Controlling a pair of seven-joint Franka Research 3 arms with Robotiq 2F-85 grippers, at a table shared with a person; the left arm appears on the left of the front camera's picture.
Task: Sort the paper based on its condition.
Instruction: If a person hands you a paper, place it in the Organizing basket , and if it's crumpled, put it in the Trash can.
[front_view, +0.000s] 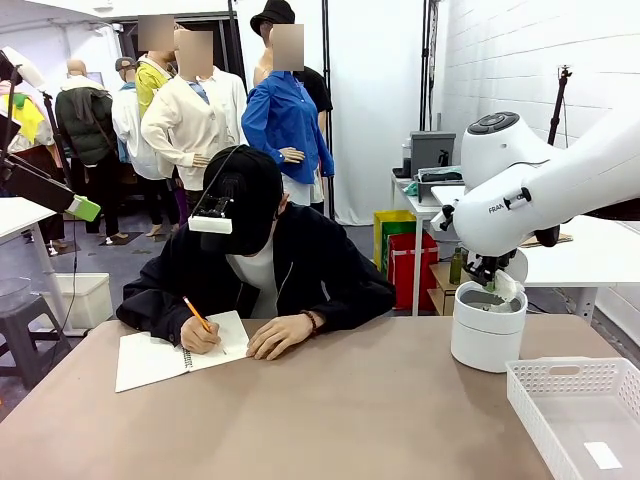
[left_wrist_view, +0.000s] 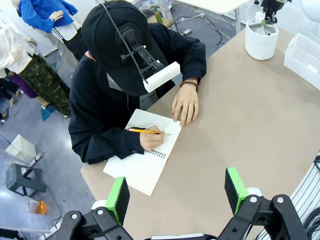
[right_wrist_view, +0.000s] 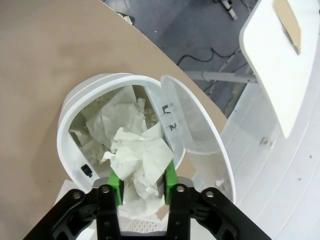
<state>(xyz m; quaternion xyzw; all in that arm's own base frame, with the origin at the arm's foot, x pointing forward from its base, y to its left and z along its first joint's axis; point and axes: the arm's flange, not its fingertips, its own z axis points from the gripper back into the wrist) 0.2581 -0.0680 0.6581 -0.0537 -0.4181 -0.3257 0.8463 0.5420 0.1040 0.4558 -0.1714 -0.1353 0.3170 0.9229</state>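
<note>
Right tool (right_wrist_view: 142, 175) pads (right_wrist_view: 114, 181) flank the paper (right_wrist_view: 137, 155) over the open bin (right_wrist_view: 64, 120) (whether it grips, cannot tell)

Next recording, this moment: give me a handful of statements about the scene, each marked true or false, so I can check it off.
1. The right tool has the paper between its pads, over the bin. True.
2. The bin's lid is shut. False: the lid is swung open.
3. The person is writing in the notebook with a pencil. True.
4. The left tool grips the pencil. False: it is open above the table with nothing between its pads; the person's hand holds the pencil.
5. The paper lies in the basket. False: the basket holds a flat slip.
</note>
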